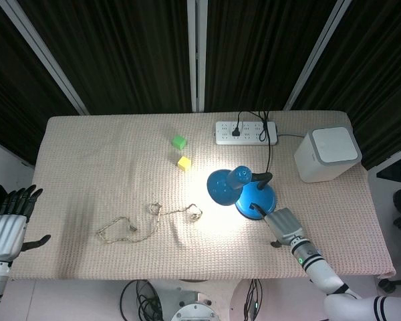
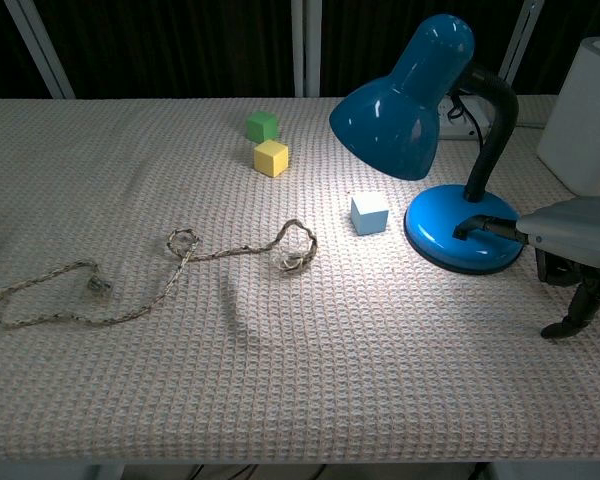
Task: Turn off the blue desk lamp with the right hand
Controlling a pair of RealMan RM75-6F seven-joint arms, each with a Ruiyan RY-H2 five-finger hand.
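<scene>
The lamp point(image 1: 244, 190) shines a bright spot on the bumpy cloth table point(image 1: 93, 154), with dark curtains point(image 1: 140, 53) along the top. The right hand point(image 1: 284, 226) touches the lamp base with one finger; I cannot tell how the rest lie. The left hand point(image 1: 10, 224) at lower left is spread, holding nothing.

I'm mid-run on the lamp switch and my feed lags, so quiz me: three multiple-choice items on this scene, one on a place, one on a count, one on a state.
1. Where does the pale blue cube sit?
A. beside the lamp base, under the shade
B. on the power strip
C. inside the rope loop

2. How many small cubes lie on the table?
A. two
B. three
C. five

3. What state is the blue desk lamp in?
A. lit
B. dark
C. tipped over

Answers: 1 A, the chest view shows it just left of the base. 2 B, green, yellow and pale blue. 3 A, a bright pool lies on the cloth beneath the shade, with the right hand at the base.
</scene>
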